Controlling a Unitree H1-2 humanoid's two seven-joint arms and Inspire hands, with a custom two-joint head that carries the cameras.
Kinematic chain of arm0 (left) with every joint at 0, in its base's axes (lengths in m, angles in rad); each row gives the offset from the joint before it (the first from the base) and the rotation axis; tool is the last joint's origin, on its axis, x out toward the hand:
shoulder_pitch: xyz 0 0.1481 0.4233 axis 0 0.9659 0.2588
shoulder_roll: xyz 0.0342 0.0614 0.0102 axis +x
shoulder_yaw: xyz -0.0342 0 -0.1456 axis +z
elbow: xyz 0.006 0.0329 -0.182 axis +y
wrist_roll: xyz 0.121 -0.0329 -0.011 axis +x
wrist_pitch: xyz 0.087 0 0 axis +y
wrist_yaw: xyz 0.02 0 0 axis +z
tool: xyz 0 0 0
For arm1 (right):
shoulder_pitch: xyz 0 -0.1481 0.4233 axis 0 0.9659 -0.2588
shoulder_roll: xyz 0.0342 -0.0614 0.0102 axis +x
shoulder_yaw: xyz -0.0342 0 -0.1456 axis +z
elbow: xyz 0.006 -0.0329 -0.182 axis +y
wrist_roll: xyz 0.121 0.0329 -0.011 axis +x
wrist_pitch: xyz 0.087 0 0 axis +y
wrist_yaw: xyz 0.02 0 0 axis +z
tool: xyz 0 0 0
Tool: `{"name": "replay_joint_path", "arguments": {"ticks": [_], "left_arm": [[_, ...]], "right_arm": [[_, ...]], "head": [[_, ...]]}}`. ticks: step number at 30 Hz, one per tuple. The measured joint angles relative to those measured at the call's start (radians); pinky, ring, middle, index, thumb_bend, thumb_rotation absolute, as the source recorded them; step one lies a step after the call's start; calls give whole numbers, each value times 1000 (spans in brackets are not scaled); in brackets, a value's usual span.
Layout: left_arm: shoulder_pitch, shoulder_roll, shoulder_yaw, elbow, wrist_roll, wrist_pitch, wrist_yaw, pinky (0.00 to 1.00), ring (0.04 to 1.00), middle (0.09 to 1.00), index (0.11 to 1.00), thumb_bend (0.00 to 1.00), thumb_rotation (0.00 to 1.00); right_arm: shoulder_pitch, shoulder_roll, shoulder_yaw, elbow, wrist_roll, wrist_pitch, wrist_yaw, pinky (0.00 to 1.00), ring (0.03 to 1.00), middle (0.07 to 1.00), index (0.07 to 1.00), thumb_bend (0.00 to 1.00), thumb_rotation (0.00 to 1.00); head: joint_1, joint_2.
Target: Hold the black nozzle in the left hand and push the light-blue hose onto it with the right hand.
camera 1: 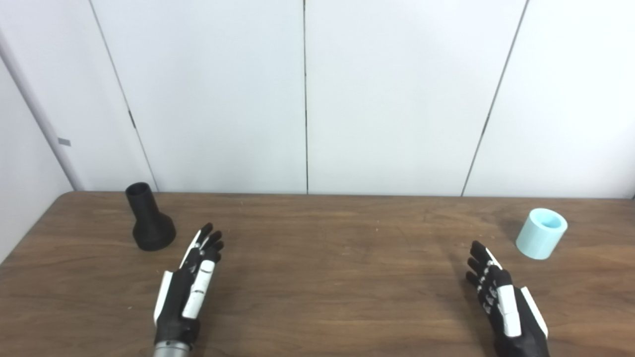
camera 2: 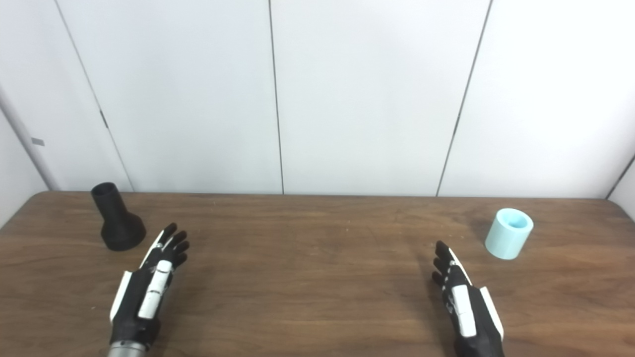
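A black nozzle (camera 1: 149,218) stands upright on its wide base at the back left of the wooden table (camera 1: 327,248), narrow neck pointing up. My left hand (camera 1: 191,282) lies open just right of and nearer than the nozzle, apart from it, holding nothing. At the back right stands a short light-blue hose piece (camera 1: 541,233), a hollow cylinder tilted a little with its opening up. Left of and nearer than the hose, my right hand (camera 1: 501,300) is open with fingers stretched out, not touching it.
White wall panels (camera 1: 307,94) rise right behind the table's far edge. The table's rounded back left corner (camera 1: 64,196) lies close to the nozzle. Bare wood stretches between the two hands.
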Motion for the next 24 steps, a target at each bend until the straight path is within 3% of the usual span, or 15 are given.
{"name": "replay_joint_path", "arguments": {"ticks": [1, 3, 8, 15, 24], "left_arm": [[0, 3, 1, 0, -3, 5, -1, 924, 916, 914, 898, 510, 803], [-1, 7, 1, 0, -9, 20, -3, 939, 927, 923, 906, 501, 803], [1, 13, -2, -9, -14, 71, -12, 960, 940, 937, 920, 465, 806], [13, 19, -9, -39, -12, 127, -17, 960, 935, 940, 919, 447, 805], [11, 32, -17, -58, -3, 150, -16, 956, 934, 939, 914, 437, 799]], "right_arm": [[0, 3, 0, -6, -3, 0, -5, 949, 983, 975, 958, 521, 1000], [-3, 9, 0, -13, -12, 2, -10, 939, 980, 972, 956, 524, 1000], [-13, 12, -1, -23, -25, 17, -28, 933, 977, 971, 955, 526, 1000], [-16, 12, -2, -48, -24, 52, -31, 939, 976, 969, 948, 540, 1000], [-18, 12, -3, -78, -17, 83, -31, 943, 970, 963, 939, 548, 1000]], "head": [[-2, 5], [-12, 75], [-17, 94], [-21, 150], [6, 163]]}}
